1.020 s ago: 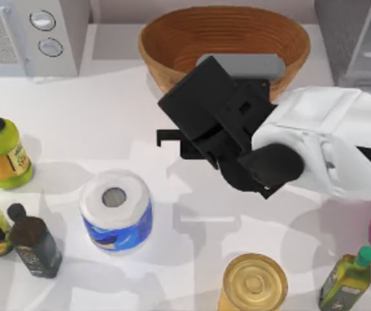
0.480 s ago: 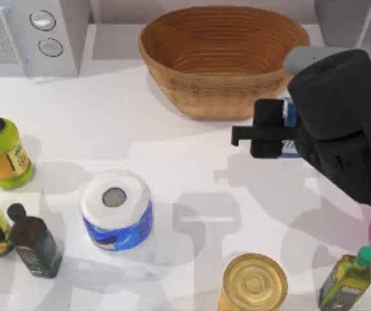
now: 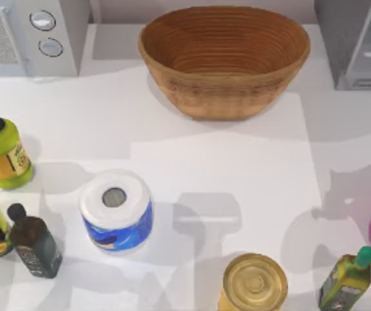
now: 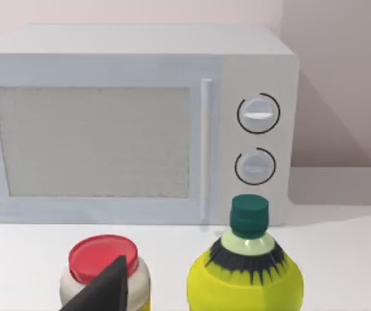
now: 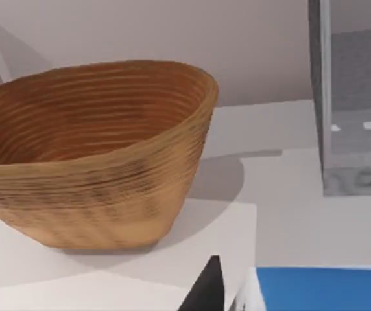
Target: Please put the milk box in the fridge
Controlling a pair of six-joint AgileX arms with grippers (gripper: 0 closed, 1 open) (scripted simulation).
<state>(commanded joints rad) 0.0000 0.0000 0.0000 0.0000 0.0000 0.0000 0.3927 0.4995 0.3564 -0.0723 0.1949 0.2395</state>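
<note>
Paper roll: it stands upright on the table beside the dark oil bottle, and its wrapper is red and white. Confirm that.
Not quite. The paper roll does stand upright on the table beside the dark oil bottle, but its wrapper is blue and white, not red and white. The top view shows this.

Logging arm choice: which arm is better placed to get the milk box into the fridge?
Right, probably. Its wrist view shows the milk box by its hand and the fridge just ahead; the left faces the microwave.
</note>
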